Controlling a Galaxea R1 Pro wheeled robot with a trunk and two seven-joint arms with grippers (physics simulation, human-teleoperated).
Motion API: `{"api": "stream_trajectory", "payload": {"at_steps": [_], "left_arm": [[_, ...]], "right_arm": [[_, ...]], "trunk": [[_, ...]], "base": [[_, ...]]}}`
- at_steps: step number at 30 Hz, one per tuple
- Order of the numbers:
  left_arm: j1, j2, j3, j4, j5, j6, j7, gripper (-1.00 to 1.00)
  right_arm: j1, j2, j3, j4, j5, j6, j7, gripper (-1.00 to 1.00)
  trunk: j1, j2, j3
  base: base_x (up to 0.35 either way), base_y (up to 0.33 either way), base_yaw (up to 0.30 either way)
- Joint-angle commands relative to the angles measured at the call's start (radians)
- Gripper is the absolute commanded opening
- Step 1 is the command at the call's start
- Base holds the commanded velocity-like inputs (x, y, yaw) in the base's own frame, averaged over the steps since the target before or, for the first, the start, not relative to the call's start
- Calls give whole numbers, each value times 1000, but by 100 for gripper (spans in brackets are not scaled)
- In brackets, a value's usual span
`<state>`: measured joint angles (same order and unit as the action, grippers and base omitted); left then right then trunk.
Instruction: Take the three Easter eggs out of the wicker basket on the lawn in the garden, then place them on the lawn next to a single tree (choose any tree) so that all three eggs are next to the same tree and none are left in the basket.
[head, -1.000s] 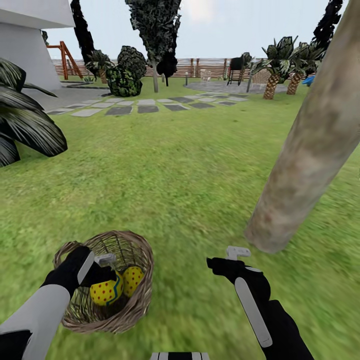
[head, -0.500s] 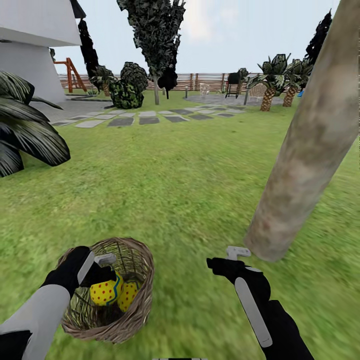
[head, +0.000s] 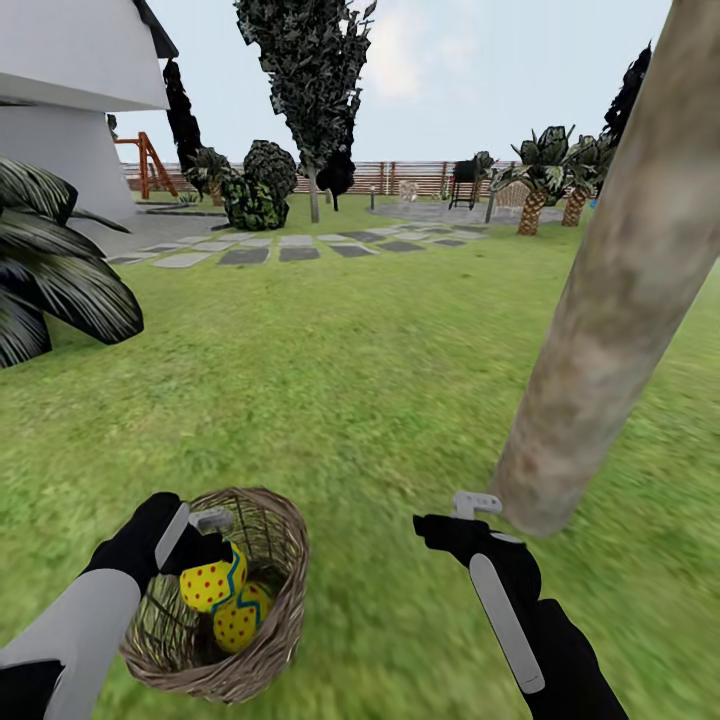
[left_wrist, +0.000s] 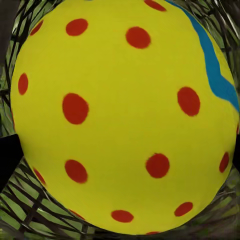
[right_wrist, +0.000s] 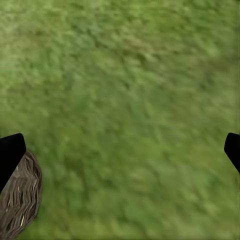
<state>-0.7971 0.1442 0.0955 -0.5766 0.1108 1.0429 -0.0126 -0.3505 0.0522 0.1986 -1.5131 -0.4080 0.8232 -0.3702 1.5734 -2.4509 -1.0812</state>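
The egg (left_wrist: 120, 115) looked smooth and matt, painted yellow. The wicker basket (head: 275, 560) was rough woven cane. The tree (head: 600, 320) trunk showed smooth, mottled bark; the lawn (head: 360, 380) looked soft, patchy grass.

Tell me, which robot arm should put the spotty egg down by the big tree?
Probably the left. Its pincer is already closed on a spotted egg over the wicker basket. The right pincer is nearer the tree trunk, but it hangs open over the lawn, holding nothing.
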Motion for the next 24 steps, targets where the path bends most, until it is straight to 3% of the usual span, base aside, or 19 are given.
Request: {"api": "stream_trajectory", "payload": {"at_steps": [1, 15, 20, 24], "left_arm": [[0, 0, 2, 1, 1, 4, 0, -100], [0, -3, 0, 11, -2, 4, 0, -100], [-38, -3, 0, 122, -3, 4, 0, -100], [-56, -3, 0, 162, -3, 4, 0, -100]], "right_arm": [[-1, 0, 1, -1, -11, 2, -10, 100], [-1, 0, -12, -1, -11, 4, -10, 100], [-1, 0, -25, 3, -13, 4, -10, 100], [-1, 0, -28, 4, -14, 4, -10, 100]], "trunk": [[-4, 7, 2], [-58, 105, 46], [-77, 140, 62], [-92, 168, 74]], "base": [[0, 0, 0], [0, 0, 0], [0, 0, 0], [0, 0, 0]]}}
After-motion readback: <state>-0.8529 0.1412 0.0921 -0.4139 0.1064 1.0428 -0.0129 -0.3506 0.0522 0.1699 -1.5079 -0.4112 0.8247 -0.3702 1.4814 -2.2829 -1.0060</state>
